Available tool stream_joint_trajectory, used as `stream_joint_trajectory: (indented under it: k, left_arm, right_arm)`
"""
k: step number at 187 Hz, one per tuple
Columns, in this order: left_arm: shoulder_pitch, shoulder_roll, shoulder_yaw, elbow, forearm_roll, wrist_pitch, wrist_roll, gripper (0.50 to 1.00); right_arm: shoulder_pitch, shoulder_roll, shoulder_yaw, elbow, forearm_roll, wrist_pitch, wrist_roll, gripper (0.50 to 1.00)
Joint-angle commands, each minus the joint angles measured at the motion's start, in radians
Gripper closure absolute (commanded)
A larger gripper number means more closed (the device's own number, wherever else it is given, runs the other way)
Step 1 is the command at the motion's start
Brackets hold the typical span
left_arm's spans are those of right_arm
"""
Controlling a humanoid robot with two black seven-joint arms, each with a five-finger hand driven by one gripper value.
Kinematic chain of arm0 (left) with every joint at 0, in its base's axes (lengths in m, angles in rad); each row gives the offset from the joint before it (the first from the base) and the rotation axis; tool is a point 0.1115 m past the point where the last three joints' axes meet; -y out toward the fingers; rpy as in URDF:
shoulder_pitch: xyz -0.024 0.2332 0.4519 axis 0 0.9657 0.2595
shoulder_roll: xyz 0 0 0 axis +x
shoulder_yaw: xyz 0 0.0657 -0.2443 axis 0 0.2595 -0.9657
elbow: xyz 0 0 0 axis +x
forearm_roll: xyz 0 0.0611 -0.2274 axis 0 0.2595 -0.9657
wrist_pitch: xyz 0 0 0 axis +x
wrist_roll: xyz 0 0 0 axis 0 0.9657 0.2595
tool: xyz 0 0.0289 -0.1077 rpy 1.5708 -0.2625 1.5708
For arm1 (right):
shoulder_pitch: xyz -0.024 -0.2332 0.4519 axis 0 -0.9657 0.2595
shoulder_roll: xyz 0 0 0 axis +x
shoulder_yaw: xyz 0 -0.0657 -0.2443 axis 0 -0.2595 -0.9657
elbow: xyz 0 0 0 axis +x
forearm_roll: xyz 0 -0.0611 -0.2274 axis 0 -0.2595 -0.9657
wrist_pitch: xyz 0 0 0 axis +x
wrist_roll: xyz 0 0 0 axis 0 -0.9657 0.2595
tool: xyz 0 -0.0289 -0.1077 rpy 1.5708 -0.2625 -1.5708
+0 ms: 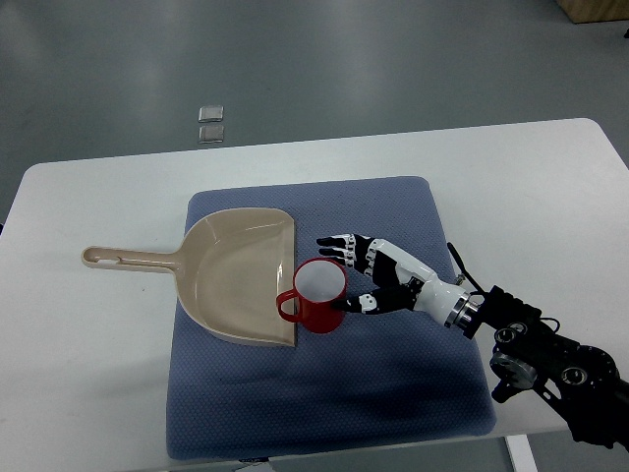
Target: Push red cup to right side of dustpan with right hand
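Note:
A red cup (316,297) with a white inside stands upright on the blue mat (393,393), its handle turned left and touching the right rim of the beige dustpan (231,275). My right hand (352,271) comes in from the lower right and sits against the cup's right side. Its fingers are spread, the upper ones reaching beyond the cup's far side and the thumb by its lower right wall. It holds nothing. The left hand is out of view.
The mat lies on a white table (98,393). The dustpan's long handle (128,260) points left past the mat's edge. Two small clear tiles (210,122) lie on the floor beyond the table's far edge.

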Motion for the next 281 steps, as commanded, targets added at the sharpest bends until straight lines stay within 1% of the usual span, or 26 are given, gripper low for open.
stream_joint_trajectory:
  k: [1, 56, 82, 109, 152, 163, 167, 169, 179, 193, 200, 206, 212, 281]
  left_arm:
    - [0.000, 0.000, 0.000, 0.000, 0.000, 0.000, 0.000, 0.500]
    - [0.000, 0.000, 0.000, 0.000, 0.000, 0.000, 0.000, 0.500]
    - [0.000, 0.000, 0.000, 0.000, 0.000, 0.000, 0.000, 0.500]
    - [0.000, 0.000, 0.000, 0.000, 0.000, 0.000, 0.000, 0.500]
    - [0.000, 0.000, 0.000, 0.000, 0.000, 0.000, 0.000, 0.500]
    - [0.000, 0.000, 0.000, 0.000, 0.000, 0.000, 0.000, 0.500]
    - [0.000, 0.000, 0.000, 0.000, 0.000, 0.000, 0.000, 0.500]
    - [0.000, 0.000, 0.000, 0.000, 0.000, 0.000, 0.000, 0.500]
    - [0.000, 0.000, 0.000, 0.000, 0.000, 0.000, 0.000, 0.500]
    - [0.000, 0.000, 0.000, 0.000, 0.000, 0.000, 0.000, 0.500]
    - [0.000, 0.000, 0.000, 0.000, 0.000, 0.000, 0.000, 0.500]
    - [0.000, 0.000, 0.000, 0.000, 0.000, 0.000, 0.000, 0.500]
    - [0.000, 0.000, 0.000, 0.000, 0.000, 0.000, 0.000, 0.500]
    - [0.000, 0.000, 0.000, 0.000, 0.000, 0.000, -0.002, 0.500]
  right_arm:
    - [0.007, -0.033, -0.001, -0.001, 0.038, 0.001, 0.000, 0.587]
    - [0.033, -0.091, -0.001, -0.019, 0.150, 0.001, 0.000, 0.587]
    - [0.058, -0.103, 0.001, -0.048, 0.221, -0.022, 0.000, 0.587]
    - [0.072, -0.111, 0.019, -0.068, 0.267, -0.120, 0.000, 0.587]
    - [0.084, -0.100, 0.091, -0.111, 0.276, -0.191, 0.000, 0.587]
    - [0.084, -0.097, 0.108, -0.125, 0.276, -0.227, 0.000, 0.587]
    - [0.084, -0.097, 0.119, -0.134, 0.276, -0.258, 0.000, 0.587]
    - [0.084, -0.097, 0.119, -0.134, 0.276, -0.258, 0.000, 0.587]
    - [0.086, -0.097, 0.134, -0.144, 0.282, -0.309, 0.000, 0.587]
    - [0.086, -0.093, 0.154, -0.147, 0.313, -0.379, -0.043, 0.587]
    - [0.086, -0.086, 0.157, -0.147, 0.344, -0.422, -0.075, 0.587]
    - [0.084, -0.082, 0.155, -0.145, 0.367, -0.445, -0.097, 0.585]
    - [0.084, -0.077, 0.157, -0.144, 0.382, -0.461, -0.105, 0.583]
    - [0.073, -0.053, 0.148, -0.139, 0.419, -0.462, -0.105, 0.576]
